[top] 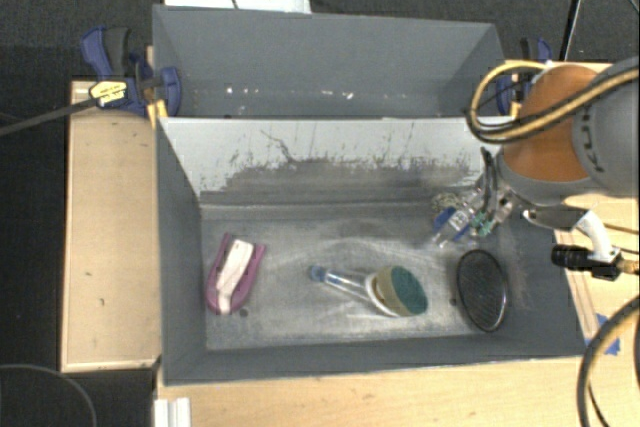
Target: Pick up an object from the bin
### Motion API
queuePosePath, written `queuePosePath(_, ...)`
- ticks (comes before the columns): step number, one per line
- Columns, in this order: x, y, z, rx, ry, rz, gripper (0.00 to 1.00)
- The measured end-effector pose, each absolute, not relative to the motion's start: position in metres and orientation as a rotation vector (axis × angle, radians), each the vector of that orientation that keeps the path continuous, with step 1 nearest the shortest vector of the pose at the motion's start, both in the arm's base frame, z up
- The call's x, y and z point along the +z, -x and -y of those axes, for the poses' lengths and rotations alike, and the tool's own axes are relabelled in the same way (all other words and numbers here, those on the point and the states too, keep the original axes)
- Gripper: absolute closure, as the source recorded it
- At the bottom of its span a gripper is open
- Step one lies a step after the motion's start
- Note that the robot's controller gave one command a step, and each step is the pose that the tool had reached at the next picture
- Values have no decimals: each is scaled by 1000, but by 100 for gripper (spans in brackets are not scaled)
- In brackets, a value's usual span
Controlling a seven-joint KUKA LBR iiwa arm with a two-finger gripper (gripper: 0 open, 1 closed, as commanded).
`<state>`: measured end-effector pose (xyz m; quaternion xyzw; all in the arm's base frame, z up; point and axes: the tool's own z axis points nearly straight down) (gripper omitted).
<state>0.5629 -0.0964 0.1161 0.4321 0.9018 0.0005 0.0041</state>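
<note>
Black oval object (482,288): lies flat on the bin (300,165) floor, just right of the brush (385,287) head. Close to the claw, so it is my pick as target.
Claw (462,218): up and right of the brush head, just behind the oval, low near the floor. Open or closed: cannot tell. Nothing visibly held.
Handling (judgement): looks like stiff plastic or rubber, light, low and domed. The surface looks dull rather than glossy, so it is probably not slippery. Not fragile.
Where to grip (judgement): across the short axis, at mid-length. The ends taper and would squirt out. The low profile means the claw has to go right down to the floor to catch the edges.
Risk (judgement): the oval sits close to the right wall, beyond the brush, so clearance on that side is tight.
Brush: clear handle with a blue tip pointing left, white head with a green pad, mid-floor.
Purple-and-white thing (233,273): well left of the brush, near the left wall. It looks soft or folded, but I cannot tell what it is.
Count: 1 black oval, 1 brush, 1 purple-and-white thing, 1 clear plastic bottle at the claw, so 4 loose things, all apart, no heap.
</note>
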Motion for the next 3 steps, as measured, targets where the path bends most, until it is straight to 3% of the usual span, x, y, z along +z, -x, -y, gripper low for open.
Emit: queuePosePath(3, 201, -567, 98, 2, -1303, -2850, 100)
